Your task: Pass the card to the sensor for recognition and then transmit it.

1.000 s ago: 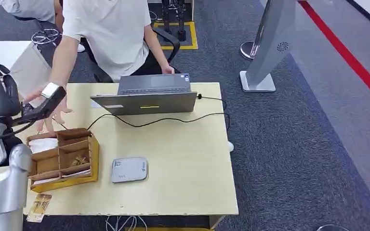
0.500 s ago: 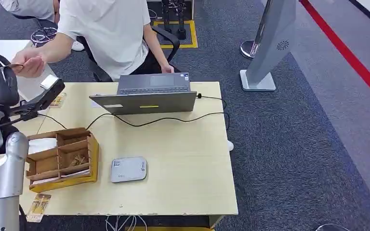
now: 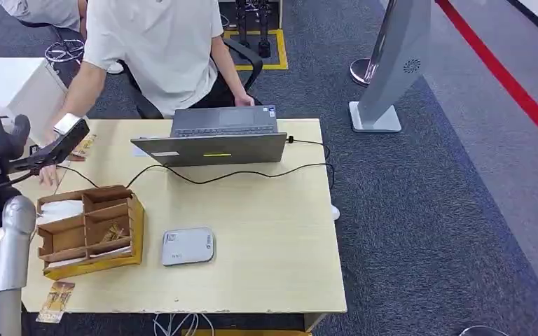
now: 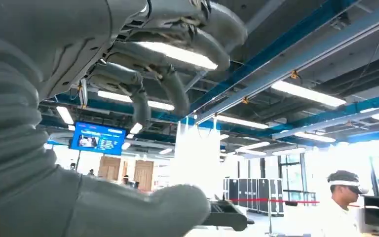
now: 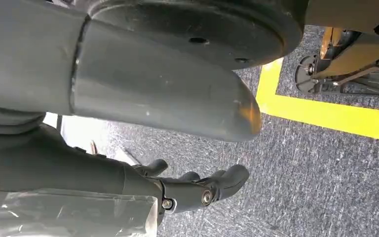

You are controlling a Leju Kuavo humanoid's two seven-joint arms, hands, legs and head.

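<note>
I see card point(image 3: 82, 146): flat on table's far-left edge, beside the person's hand | sensor point(image 3: 188, 246): grey rounded pad, flat, near front, just right of cardboard organizer | second card point(image 3: 56, 302): front-left corner

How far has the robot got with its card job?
Between rounds, it seems: the left hand is raised and empty, and one card lies at the table's far edge near the person's arm. Nothing is on the sensor. Left: more cards seem to wait in the cardboard box.

Even bright overhead light, soft shadows on table point(image 3: 266, 231), glaring ceiling strip lights point(image 4: 306, 94), near parts blurred
</note>
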